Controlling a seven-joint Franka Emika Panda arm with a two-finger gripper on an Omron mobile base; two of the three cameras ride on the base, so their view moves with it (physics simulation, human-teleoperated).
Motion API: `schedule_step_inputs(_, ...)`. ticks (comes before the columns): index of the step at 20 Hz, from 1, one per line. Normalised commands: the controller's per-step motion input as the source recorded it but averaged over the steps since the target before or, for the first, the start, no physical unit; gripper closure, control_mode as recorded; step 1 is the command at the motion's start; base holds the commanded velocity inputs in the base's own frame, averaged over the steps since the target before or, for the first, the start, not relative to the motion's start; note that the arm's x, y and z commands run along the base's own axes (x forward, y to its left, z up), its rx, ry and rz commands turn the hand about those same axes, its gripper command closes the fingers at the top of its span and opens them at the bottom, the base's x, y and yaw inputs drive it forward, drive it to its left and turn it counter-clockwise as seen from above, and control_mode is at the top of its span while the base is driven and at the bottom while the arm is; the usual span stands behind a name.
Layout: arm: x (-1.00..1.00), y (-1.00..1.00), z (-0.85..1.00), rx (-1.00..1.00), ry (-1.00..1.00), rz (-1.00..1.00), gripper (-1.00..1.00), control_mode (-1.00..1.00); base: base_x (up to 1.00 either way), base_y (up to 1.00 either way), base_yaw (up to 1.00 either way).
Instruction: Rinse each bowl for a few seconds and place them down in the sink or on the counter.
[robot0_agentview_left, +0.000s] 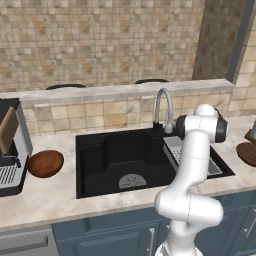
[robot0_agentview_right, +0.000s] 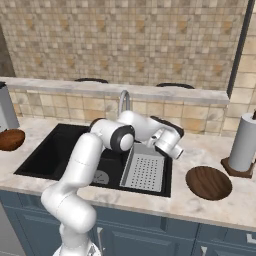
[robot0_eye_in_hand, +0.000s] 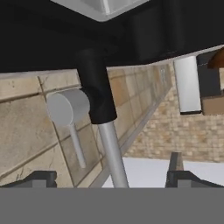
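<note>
One reddish-brown bowl (robot0_agentview_left: 45, 163) (robot0_agentview_right: 11, 139) rests on the counter (robot0_agentview_left: 50, 200) left of the black sink (robot0_agentview_left: 100, 165) (robot0_agentview_right: 50, 150). The other bowl (robot0_agentview_right: 208, 182) (robot0_agentview_left: 247, 152) lies on the counter to the sink's right. My gripper (robot0_eye_in_hand: 109, 177) is open and empty, its fingertips (robot0_eye_in_hand: 177, 173) wide apart. It hangs over the sink's right end, close to the base of the silver faucet (robot0_eye_in_hand: 98, 94) (robot0_agentview_left: 162, 107) (robot0_agentview_right: 123, 101). The faucet's grey handle (robot0_eye_in_hand: 65, 107) shows just beside that base. Both bowls lie well away from the hand (robot0_agentview_right: 169, 141).
A grey perforated tray (robot0_agentview_right: 145, 172) (robot0_agentview_left: 175, 145) fills the sink's right part, under my arm. A paper towel roll (robot0_agentview_right: 245, 142) stands on the counter at the far right. A grey appliance (robot0_agentview_left: 10, 145) sits at the far left, and the tiled wall rises behind the faucet.
</note>
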Motion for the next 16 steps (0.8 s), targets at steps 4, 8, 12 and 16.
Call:
schedule_step_inputs(4, 0.0, 0.31, 0.0, -0.02, -0.05, -0.06, -1.0, -1.0, 0.0, 0.0, 0.0)
schedule_step_inputs(8, 0.0, 0.37, 0.0, -0.03, -0.06, -0.06, -1.0, -1.0, 0.0, 0.0, 0.0)
schedule_step_inputs(12, 0.0, 0.16, 0.0, 0.0, -0.01, -0.08, -1.0, -1.0, 0.0, 0.0, 0.0)
schedule_step_inputs(16, 0.11, 0.0, 0.0, 0.0, 0.0, -0.07, -1.0, -1.0, 0.0, 0.0, 0.0)
